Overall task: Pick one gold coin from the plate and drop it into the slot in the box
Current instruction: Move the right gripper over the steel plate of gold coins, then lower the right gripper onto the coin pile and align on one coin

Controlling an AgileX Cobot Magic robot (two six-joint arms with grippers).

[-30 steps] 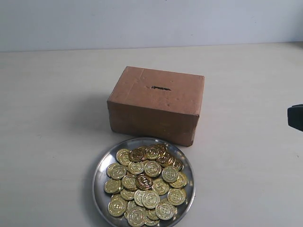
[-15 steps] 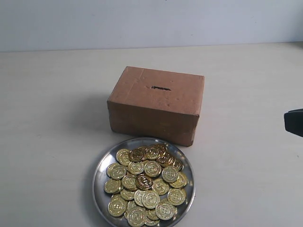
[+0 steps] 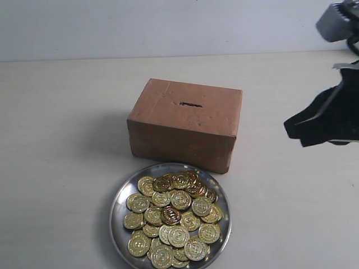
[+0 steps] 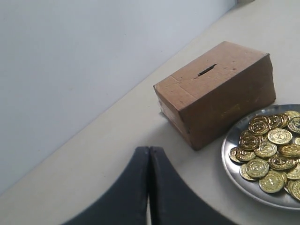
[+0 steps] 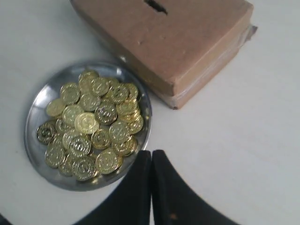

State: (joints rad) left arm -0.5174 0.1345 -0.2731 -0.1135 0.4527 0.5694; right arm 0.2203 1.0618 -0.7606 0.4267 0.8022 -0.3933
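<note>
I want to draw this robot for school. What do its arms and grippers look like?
Both grippers are dark, nearly black. The left gripper has two smooth fingers that are narrow at the tips and flare wider toward the base. The right gripper has the same shape. Above it, the exterior view shows a dark, rounded part of the right arm.

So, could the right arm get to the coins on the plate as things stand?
Probably yes: nothing stands between the right gripper and the coins on the plate; its shut jaws must open first.
</note>
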